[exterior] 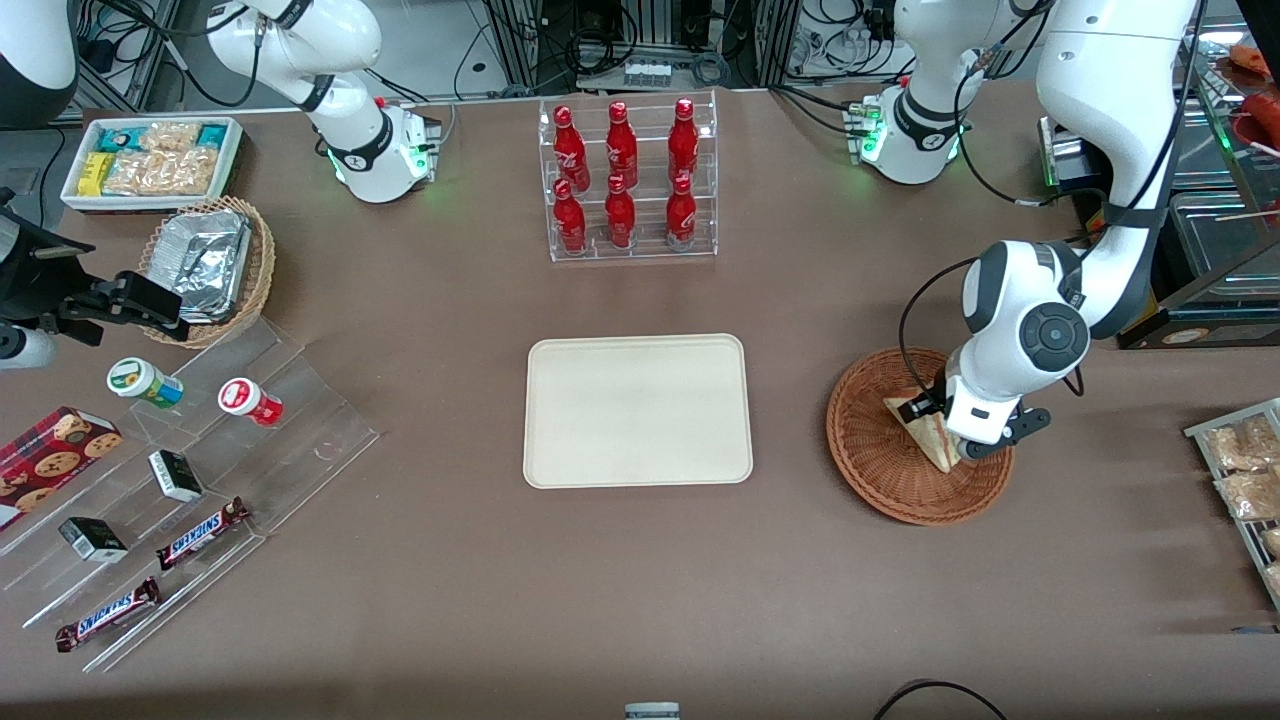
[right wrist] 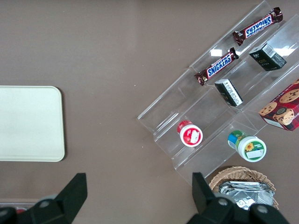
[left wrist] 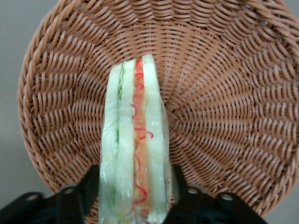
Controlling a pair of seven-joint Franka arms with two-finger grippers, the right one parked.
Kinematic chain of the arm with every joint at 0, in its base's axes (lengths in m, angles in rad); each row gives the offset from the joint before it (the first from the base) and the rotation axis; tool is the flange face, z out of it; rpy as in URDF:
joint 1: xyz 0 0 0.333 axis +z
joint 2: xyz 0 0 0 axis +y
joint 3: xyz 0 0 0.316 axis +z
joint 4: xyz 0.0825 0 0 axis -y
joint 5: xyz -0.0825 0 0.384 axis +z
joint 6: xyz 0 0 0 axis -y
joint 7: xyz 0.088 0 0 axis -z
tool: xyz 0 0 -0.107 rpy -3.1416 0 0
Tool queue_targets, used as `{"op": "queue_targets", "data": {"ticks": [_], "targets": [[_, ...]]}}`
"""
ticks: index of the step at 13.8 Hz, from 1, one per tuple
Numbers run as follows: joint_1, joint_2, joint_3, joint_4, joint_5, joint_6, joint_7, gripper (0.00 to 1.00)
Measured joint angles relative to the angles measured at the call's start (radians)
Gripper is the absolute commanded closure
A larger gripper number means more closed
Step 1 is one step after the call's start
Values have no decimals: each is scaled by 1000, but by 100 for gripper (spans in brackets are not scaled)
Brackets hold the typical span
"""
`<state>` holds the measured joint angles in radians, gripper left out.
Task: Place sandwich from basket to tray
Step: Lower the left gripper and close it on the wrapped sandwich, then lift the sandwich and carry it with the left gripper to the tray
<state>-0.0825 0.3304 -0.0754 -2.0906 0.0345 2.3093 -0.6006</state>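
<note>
1. The round, reddish-brown woven wicker basket (exterior: 890, 470) sat beside the tray (exterior: 638, 411), toward the working arm's end.
2. The tray was flat, cream, round-cornered.
3. The gripper (left wrist: 133, 196) was closing on the wrapped triangular sandwich (left wrist: 134, 140), standing on edge in the basket.

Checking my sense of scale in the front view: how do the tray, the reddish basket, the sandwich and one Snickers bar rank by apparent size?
Largest to smallest:
1. tray
2. basket
3. sandwich and Snickers bar: too close to rank, since the tool, about to grip the sandwich in the basket, hides part of it.
</note>
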Motion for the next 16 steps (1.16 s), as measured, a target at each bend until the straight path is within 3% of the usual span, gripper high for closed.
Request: {"op": "queue_targets", "data": {"ticks": [6, 12, 16], "targets": [[-1, -3, -2, 4, 43, -15, 18, 100], [-16, -41, -31, 147, 55, -251, 166, 100], [-80, -48, -67, 263, 55, -378, 179, 100]]}}
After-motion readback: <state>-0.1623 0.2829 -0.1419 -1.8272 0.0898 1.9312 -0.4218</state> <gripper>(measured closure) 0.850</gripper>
